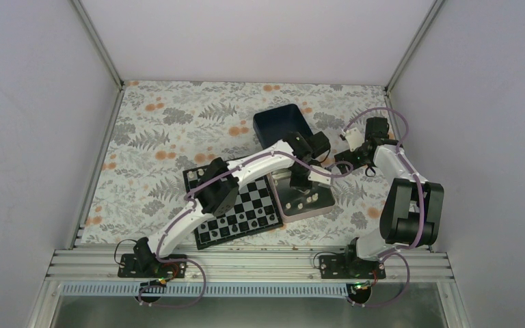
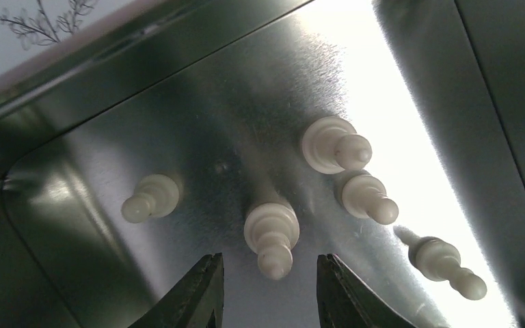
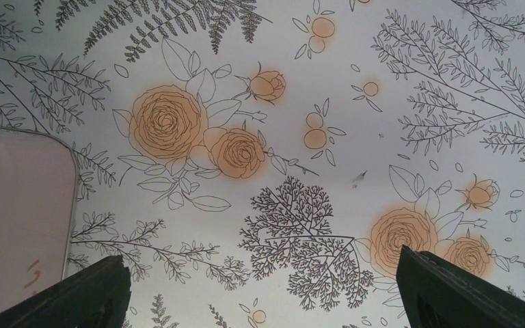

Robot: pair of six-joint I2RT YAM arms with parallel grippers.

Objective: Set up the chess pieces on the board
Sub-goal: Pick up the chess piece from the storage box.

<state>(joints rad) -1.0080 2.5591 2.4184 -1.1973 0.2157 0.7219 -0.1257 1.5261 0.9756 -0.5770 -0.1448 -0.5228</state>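
Note:
The checkered board (image 1: 246,212) lies left of the silver tin (image 1: 321,199), partly under my left arm; tiny pieces on it are too small to tell apart. Several cream-white chess pieces (image 1: 303,203) lie in the tin. My left gripper (image 1: 301,181) hangs over the tin. In the left wrist view it (image 2: 270,290) is open, with one white piece (image 2: 271,234) standing just ahead of the gap and touching neither finger. Other white pieces (image 2: 335,145) (image 2: 150,198) stand around it on the tin floor (image 2: 198,123). My right gripper (image 1: 345,152) (image 3: 263,297) is wide open and empty.
A dark blue box (image 1: 284,126) stands behind the tin. The right wrist view shows the floral tablecloth (image 3: 280,137) and a pale rounded edge (image 3: 20,205) at the left. The cell walls close in the table on three sides.

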